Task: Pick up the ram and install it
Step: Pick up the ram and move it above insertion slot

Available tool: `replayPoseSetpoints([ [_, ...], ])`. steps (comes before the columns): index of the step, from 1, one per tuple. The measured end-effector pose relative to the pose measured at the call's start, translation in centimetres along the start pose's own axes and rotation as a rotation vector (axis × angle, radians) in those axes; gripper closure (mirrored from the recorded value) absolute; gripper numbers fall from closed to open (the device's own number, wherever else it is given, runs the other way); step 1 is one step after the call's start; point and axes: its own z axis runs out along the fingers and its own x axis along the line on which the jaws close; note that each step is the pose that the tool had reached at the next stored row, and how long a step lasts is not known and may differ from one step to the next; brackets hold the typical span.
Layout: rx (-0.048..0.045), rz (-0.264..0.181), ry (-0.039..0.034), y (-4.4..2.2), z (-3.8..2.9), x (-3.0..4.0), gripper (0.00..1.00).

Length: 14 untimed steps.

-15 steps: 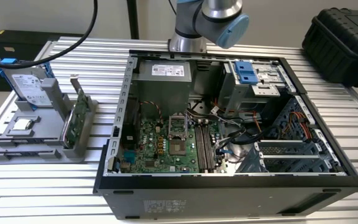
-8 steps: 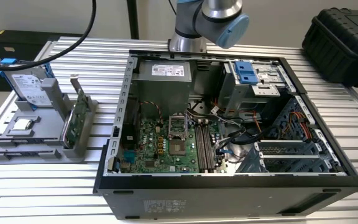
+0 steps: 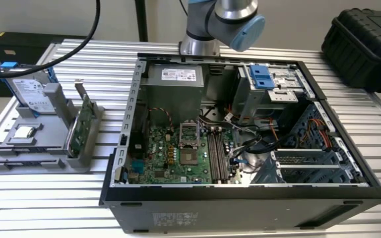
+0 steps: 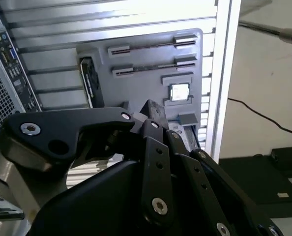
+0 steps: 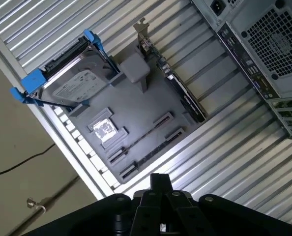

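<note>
The gripper point(image 4: 151, 105) hangs above the gray holder point(image 4: 136, 88), jaws together, empty. The ram point(image 4: 153, 66) seems thin, light and fragile; I would pinch its flat faces mid-length

In the exterior view the silver and blue robot arm point(image 3: 227, 20) is cut off by the upper edge, and the black ribbed hard case point(image 3: 366, 44) by the right edge. The ribbed aluminium table point(image 3: 58, 198) runs out of the frame at lower left and lower right. In the second wrist view the black metal gripper point(image 4: 151, 110) covers much of the flat grey plastic holder point(image 4: 146, 73). What lies in the holder's long narrow slots point(image 4: 153, 46) is too small to tell
</note>
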Motion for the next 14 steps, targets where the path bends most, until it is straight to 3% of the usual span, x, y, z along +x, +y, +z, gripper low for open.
replayPoseSetpoints([
  [14,0.0007,0.058,-0.0038,0.0,0.01,0.0,1.0],
])
